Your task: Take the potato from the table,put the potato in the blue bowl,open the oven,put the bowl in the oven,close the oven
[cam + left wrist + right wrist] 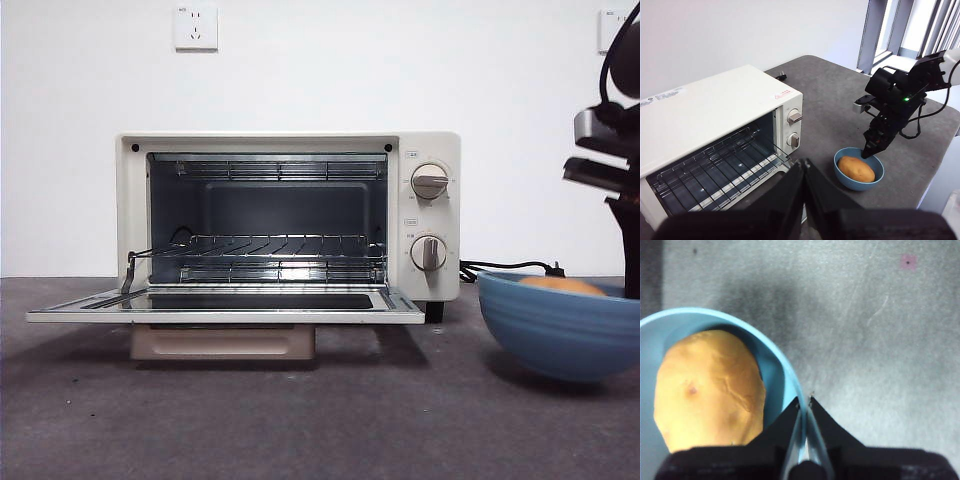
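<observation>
Right gripper (pixel 804 402) fingers pinched together; left gripper (pixel 804 167) closed, raised.

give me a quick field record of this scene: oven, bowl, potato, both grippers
oven: door folded fully down, wire rack bare inside
blue bowl: off to the oven's knob side, rim clamped by the right gripper
potato: lying inside the blue bowl
right gripper: jaws pinched on the bowl's rim, one inside and one outside
left gripper: jaws together, holding nothing, up in front of the open oven
table: dark grey, carries the oven
</observation>
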### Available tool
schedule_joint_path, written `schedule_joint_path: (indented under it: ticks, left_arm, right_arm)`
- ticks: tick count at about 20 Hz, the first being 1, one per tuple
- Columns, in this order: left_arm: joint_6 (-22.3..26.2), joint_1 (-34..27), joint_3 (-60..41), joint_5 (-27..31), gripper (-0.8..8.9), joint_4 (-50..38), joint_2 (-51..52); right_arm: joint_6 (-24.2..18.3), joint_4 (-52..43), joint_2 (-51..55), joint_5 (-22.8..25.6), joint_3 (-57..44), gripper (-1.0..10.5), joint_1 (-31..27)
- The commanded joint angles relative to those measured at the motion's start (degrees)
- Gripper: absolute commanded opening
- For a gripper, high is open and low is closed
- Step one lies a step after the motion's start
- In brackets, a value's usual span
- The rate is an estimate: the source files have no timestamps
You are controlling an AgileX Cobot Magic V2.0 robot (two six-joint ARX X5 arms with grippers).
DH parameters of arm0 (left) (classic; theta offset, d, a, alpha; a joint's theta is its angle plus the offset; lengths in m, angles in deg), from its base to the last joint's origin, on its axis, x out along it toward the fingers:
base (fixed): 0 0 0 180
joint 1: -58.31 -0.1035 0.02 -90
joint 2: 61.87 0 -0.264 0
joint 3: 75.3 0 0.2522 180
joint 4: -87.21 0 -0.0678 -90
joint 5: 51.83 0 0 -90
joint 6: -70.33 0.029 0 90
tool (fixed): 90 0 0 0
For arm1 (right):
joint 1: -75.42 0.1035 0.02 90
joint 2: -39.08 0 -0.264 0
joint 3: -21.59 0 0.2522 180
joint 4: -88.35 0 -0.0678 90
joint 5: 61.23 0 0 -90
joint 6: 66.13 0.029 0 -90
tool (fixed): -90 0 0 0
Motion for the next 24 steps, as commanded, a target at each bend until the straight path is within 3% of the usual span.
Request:
schedule_joint_path:
  ticks: [1,6,11,24]
  left_arm:
    - [0.0,-0.1,-0.2,0.1,-0.08,-0.1,0.1]
    - [0.7,-0.1,-0.2,0.1,-0.08,0.0,0.1]
    - [0.8,-0.1,-0.2,0.0,-0.08,0.5,0.1]
    - [1.6,-0.1,-0.2,-0.1,-0.08,2.3,0.1]
  right_arm:
    - [1.1,1.0,4.5,-0.2,0.3,-0.2,2.6]
    - [6.9,4.3,8.7,0.3,6.1,-0.2,14.1]
    - [12.4,-0.3,3.0,4.9,14.1,-0.2,24.5]
    - [16.5,-5.2,-24.2,12.4,38.9,-0.2,26.4]
